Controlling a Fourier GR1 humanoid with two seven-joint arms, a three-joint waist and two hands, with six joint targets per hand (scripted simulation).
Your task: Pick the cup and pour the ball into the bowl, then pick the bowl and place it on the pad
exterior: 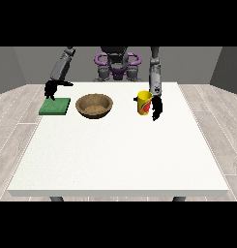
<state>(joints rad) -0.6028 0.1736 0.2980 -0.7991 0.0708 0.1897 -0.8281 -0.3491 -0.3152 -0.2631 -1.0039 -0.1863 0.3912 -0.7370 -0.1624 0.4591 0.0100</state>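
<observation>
A: Standing upright in the upper right part of the frame is the yellow cup (144, 102), right of centre on the white table (120, 160). It carries a red patch on its side; could that be a label?

B: A red mark with a touch of green, yes, but no letters or brand can be read on it (too small to make out).

A: And the hand at the view's right (156, 108)?

B: It hangs just beside the cup, on the cup's right edge as we see it, fingers pointing down. Whether it touches the cup I cannot tell, nor whether its fingers are apart or closed round anything.

A: The ball?

B: Not visible; the cup's inside is hidden from this angle.

A: The bowl (94, 105)?

B: Brown, wood-like, sitting upper centre of the frame, left of the cup and apart from it, its mouth facing up.

A: And the pad (55, 106)?

B: A green square lying flat in the upper left, near the table's left edge, just beside the bowl. The hand at the view's left (51, 89) hovers above the pad's far edge; its fingers look curled downward, but I cannot tell their state for certain.
</observation>
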